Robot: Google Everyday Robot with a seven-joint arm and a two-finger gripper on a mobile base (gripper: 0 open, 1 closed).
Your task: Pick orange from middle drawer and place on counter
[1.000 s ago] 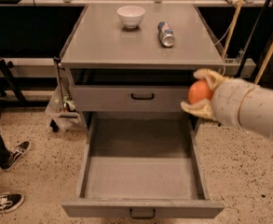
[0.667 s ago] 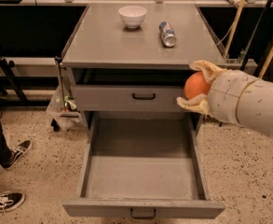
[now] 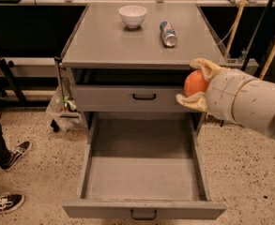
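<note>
My gripper [image 3: 194, 84] is shut on the orange [image 3: 194, 83], a small bright orange fruit, and holds it in the air at the cabinet's right front, level with the upper drawer's front and just below the counter's edge. The middle drawer [image 3: 144, 209] is pulled wide open below and its grey floor is bare. The counter [image 3: 109, 41] is the grey cabinet top above and to the left of my gripper.
A white bowl [image 3: 133, 16] and a silver-blue can [image 3: 168, 33] lying on its side are on the counter's far half. The upper drawer [image 3: 127, 97] is slightly ajar. A person's shoes [image 3: 5, 177] are on the floor at left. Poles [image 3: 235, 20] stand at the right.
My gripper has lifted the orange upward, from beside the upper drawer front to near the counter's edge. The drawers, bowl and can have not moved.
</note>
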